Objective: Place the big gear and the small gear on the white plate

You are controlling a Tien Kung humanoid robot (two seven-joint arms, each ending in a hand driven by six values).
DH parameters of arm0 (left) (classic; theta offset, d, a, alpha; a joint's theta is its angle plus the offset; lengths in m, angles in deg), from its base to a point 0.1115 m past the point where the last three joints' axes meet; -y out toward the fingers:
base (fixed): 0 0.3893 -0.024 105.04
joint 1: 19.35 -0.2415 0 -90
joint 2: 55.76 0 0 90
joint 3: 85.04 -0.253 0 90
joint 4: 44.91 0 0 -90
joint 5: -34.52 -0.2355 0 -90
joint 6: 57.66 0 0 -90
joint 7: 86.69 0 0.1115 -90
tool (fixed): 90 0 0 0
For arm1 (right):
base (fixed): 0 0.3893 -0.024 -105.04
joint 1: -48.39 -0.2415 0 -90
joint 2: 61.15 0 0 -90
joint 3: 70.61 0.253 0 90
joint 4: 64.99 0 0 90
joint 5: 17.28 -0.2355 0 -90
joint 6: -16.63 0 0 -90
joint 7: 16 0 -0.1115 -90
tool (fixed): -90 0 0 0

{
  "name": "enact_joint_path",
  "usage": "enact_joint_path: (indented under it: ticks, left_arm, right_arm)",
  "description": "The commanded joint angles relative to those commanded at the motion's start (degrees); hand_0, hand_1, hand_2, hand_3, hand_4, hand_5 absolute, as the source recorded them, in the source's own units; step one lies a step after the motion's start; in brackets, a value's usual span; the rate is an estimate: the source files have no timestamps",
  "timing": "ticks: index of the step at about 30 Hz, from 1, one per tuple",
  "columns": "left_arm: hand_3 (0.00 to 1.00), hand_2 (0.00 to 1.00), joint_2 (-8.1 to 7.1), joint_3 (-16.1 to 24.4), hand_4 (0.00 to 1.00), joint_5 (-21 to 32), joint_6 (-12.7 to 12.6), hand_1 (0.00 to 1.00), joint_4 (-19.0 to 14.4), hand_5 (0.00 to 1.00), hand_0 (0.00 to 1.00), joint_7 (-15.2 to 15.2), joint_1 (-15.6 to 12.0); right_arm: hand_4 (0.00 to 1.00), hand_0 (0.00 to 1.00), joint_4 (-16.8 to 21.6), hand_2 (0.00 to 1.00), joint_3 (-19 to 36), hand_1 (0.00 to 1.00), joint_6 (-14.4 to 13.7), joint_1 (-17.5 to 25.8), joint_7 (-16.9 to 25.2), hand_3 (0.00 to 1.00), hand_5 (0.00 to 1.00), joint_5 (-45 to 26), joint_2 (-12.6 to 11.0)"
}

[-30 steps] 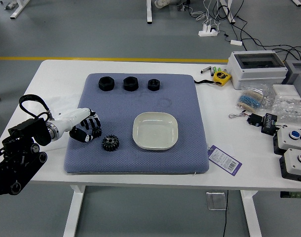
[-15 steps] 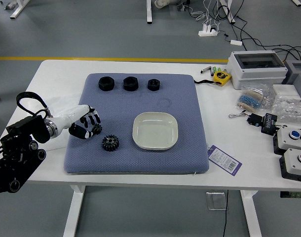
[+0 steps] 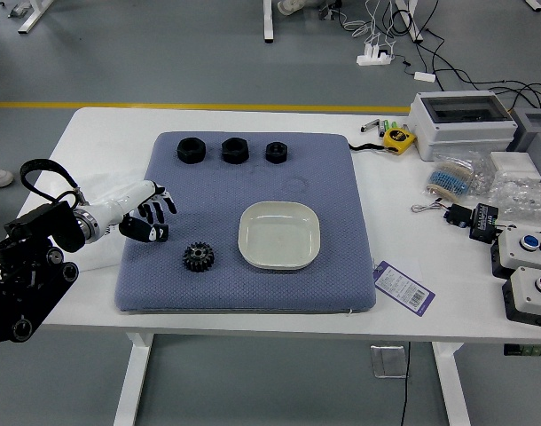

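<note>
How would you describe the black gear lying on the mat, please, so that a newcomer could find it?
On the white table, look for the large blue-grey mat, then the pale plate on it. The black gear lies just left of that plate. Its toothed rim sets it apart from the three toothless black pieces lined up near the mat's far edge.

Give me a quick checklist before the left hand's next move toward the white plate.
1. White plate open side up on the blue mat: ok.
2. Big gear on the plate: not ok; it lies on the mat, left of the plate.
3. Left hand at the plate: not ok; it is at the mat's left side.
4. Small gear held: cannot tell; a dark piece by that hand may be it.
5. Right hand's position: cannot tell, out of view.
</note>
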Motion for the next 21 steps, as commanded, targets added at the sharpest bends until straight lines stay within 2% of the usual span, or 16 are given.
enact_joint_path:
  ticks: [4, 5, 10, 11, 16, 17, 21]
  left_arm:
    - [0.559, 0.477, -0.05, 0.1, 0.708, -0.4, -0.1, 0.436, -0.1, 0.002, 0.457, 0.0, 0.0]
    - [0.57, 0.522, -0.08, 0.2, 0.714, -0.4, -0.1, 0.477, -0.2, 0.002, 0.472, 0.0, -0.1]
    - [0.57, 0.522, -0.52, 0.5, 0.714, -0.5, -0.2, 0.477, -2.8, 0.002, 0.472, 0.0, -0.2]
    - [0.588, 0.553, -0.61, 0.5, 0.799, -0.5, -0.1, 0.519, -3.3, 0.002, 0.483, 0.0, -0.2]
    - [0.588, 0.553, -1.31, 0.0, 0.799, -2.0, 1.9, 0.519, -4.6, 0.002, 0.483, -0.7, -0.2]
    - [0.68, 0.686, -1.38, -0.1, 0.959, -2.4, 2.2, 0.636, -4.6, 0.011, 0.596, -0.9, -0.1]
    - [0.68, 0.686, -1.28, -0.7, 0.959, -3.4, 2.5, 0.636, -3.5, 0.011, 0.596, -0.9, 0.1]
  right_arm:
    - [0.837, 0.7, 0.0, 0.758, 0.0, 0.679, 0.0, 0.0, 0.0, 0.626, 0.741, 0.0, 0.0]
    - [0.837, 0.699, 0.0, 0.757, 0.0, 0.679, 0.0, 0.0, 0.0, 0.626, 0.741, 0.0, 0.0]
    - [0.837, 0.699, 0.0, 0.757, 0.1, 0.679, 0.0, 0.0, 0.0, 0.626, 0.741, 0.2, 0.0]
    - [0.837, 0.699, 0.0, 0.756, 0.2, 0.678, 0.0, 0.0, 0.0, 0.626, 0.74, 0.3, 0.0]
    - [0.837, 0.699, 0.0, 0.756, 0.2, 0.678, 0.0, 0.0, -0.1, 0.626, 0.74, 0.4, 0.0]
    - [0.837, 0.699, 0.0, 0.757, 0.2, 0.679, 0.0, 0.0, -0.1, 0.625, 0.741, 0.4, 0.0]
    - [0.837, 0.699, 0.0, 0.757, 0.4, 0.679, -0.1, -0.1, -0.2, 0.625, 0.741, 0.7, 0.0]
